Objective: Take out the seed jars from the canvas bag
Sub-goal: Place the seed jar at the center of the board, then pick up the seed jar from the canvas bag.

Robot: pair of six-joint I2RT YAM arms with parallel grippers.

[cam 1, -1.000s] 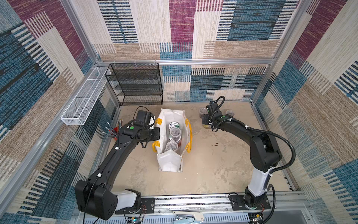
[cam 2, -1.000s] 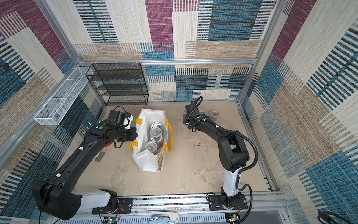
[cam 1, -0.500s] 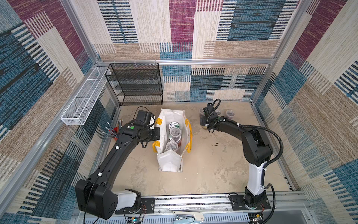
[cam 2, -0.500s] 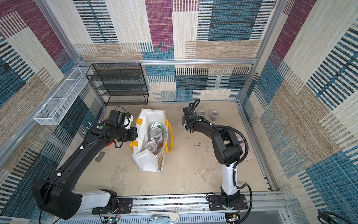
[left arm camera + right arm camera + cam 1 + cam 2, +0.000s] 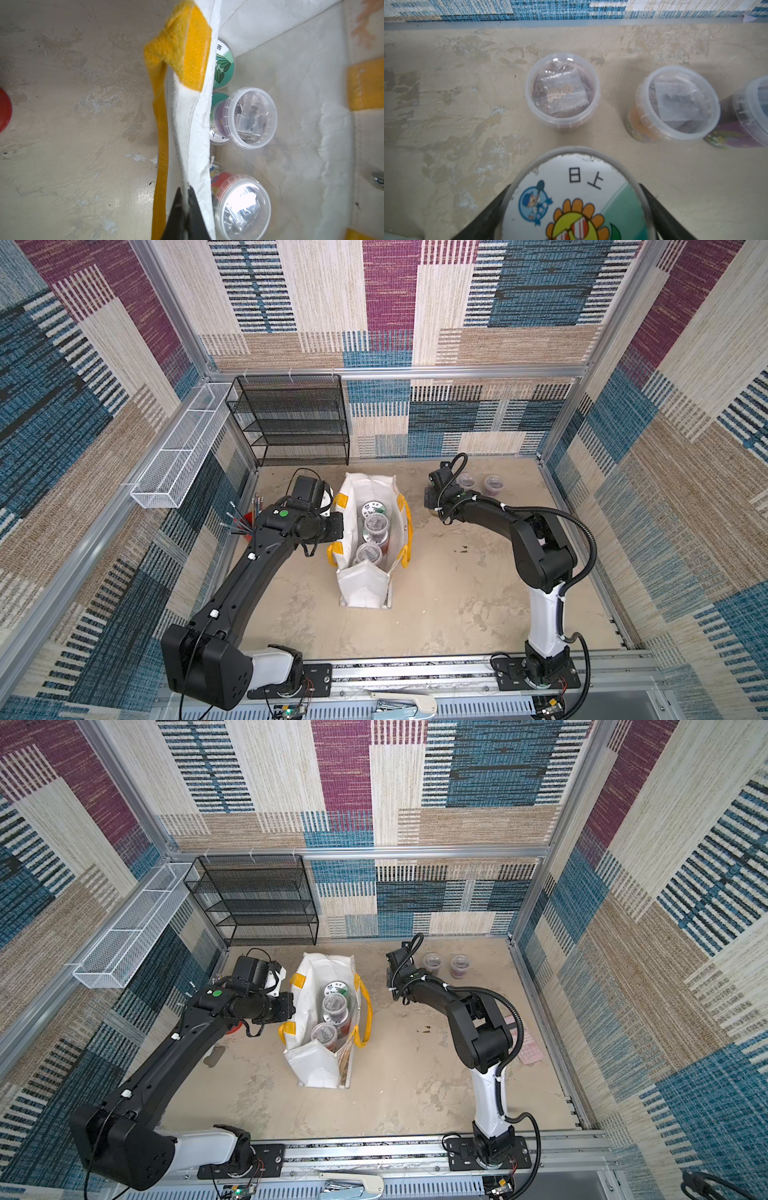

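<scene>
The right gripper [image 5: 574, 195] is clamped around a tall seed jar [image 5: 571, 218] with a sunflower lid, its jaws spread wide on either side of the lid. It is over the table [image 5: 456, 104] near the back wall, well apart from the canvas bag [image 5: 365, 589]. Three small tubs stand on the table just beyond it: a brownish tub [image 5: 562, 91], an orange-labelled tub [image 5: 675, 104] and a purple tub [image 5: 747, 116]. Whether the held jar already touches the table cannot be told

The left gripper [image 5: 185, 199] is closed tight on the bag's white rim, just beside a yellow strap [image 5: 160, 124], and this holds the mouth open. Inside the bag, a clear tub [image 5: 251, 117] and a red-labelled tub [image 5: 243, 207] rest on top of picture-lidded jars. A green lid [image 5: 223, 64] shows further in

The likeliest mishaps, as I judge them:
- The held jar is close to the brownish tub, so setting it down a little too far forward could knock that tub over or push it into its neighbours
- The jaws grip only the smooth round top, so a jar let go before it is on the table could drop or roll
- The pinch on the thin, soft rim could slip, and the mouth would then sag shut over the jars that remain
- The tubs perched on the lids could slide when the next one is lifted
</scene>
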